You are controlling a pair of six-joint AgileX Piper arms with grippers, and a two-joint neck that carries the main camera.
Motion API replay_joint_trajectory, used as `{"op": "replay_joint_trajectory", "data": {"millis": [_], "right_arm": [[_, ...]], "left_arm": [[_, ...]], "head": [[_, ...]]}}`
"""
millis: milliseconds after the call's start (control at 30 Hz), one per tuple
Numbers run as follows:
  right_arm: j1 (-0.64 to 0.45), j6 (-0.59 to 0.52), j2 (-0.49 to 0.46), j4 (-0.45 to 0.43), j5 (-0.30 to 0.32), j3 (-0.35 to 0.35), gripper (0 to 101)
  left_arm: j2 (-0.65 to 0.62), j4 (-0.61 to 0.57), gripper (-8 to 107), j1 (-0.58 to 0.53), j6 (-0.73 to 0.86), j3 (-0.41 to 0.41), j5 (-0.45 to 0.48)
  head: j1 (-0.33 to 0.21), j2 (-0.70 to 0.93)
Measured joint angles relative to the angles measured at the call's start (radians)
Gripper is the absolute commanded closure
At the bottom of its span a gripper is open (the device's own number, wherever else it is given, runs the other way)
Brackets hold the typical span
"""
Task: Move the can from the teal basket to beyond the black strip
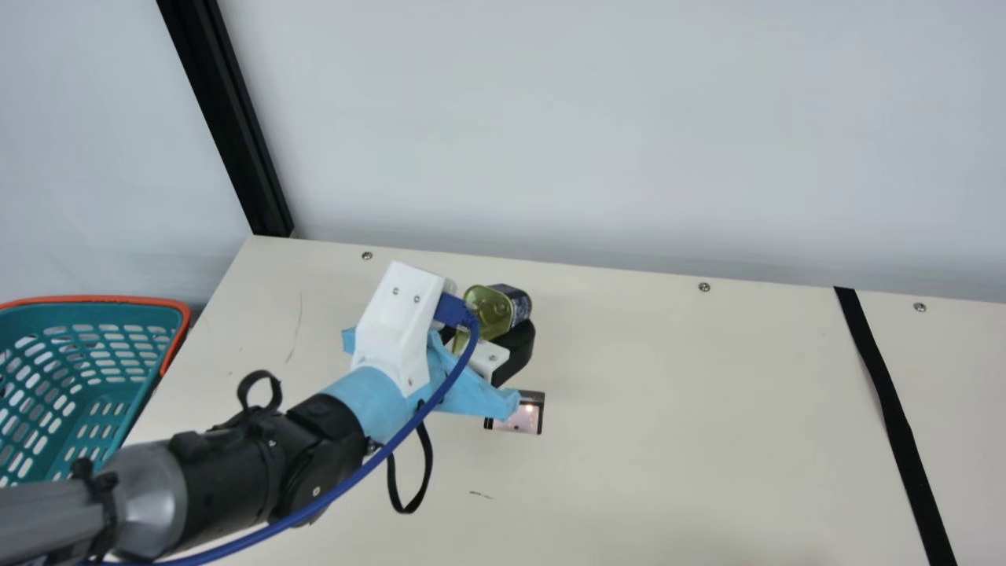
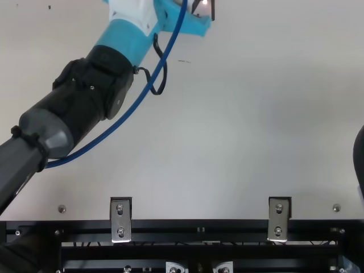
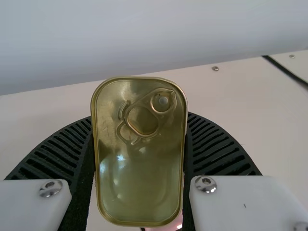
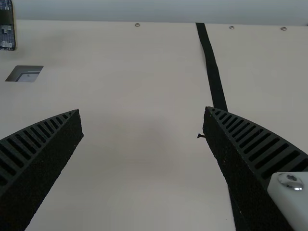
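My left gripper (image 1: 491, 334) is over the table's back left part, shut on the can (image 1: 489, 311). In the left wrist view the gold can (image 3: 139, 154), its pull-tab face toward the camera, sits between the ribbed fingers of my left gripper (image 3: 139, 159). The teal basket (image 1: 94, 314) with an orange rim stands at the main view's left edge. Far to the right of the can, the black strip (image 1: 888, 393) runs across the table. My right gripper (image 4: 143, 122) is open in the right wrist view, nothing between its fingers, with the black strip (image 4: 211, 67) beyond them.
A small dark-framed rectangular opening (image 1: 528, 414) lies in the table just in front of the left gripper. A pale wall (image 1: 589, 141) rises behind the table's back edge, with a black post (image 1: 236, 141) at the left. Bare tabletop (image 1: 692, 409) stretches between the can and the strip.
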Motion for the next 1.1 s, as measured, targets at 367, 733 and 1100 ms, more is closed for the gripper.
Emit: {"op": "replay_joint_trajectory", "data": {"millis": [367,733,1100], "right_arm": [[0.0,0.0,0.0,0.0,0.0,0.0,0],[0.0,0.0,0.0,0.0,0.0,0.0,0],[0.0,0.0,0.0,0.0,0.0,0.0,0]], "left_arm": [[0.018,0.14,89,0.019,-0.216,-0.011,0.007],[0.013,0.134,89,0.013,-0.208,-0.007,0.007],[-0.104,0.23,89,-0.009,-0.209,0.046,0.031]], "head": [[0.0,0.0],[0.0,0.0],[0.0,0.0]]}}
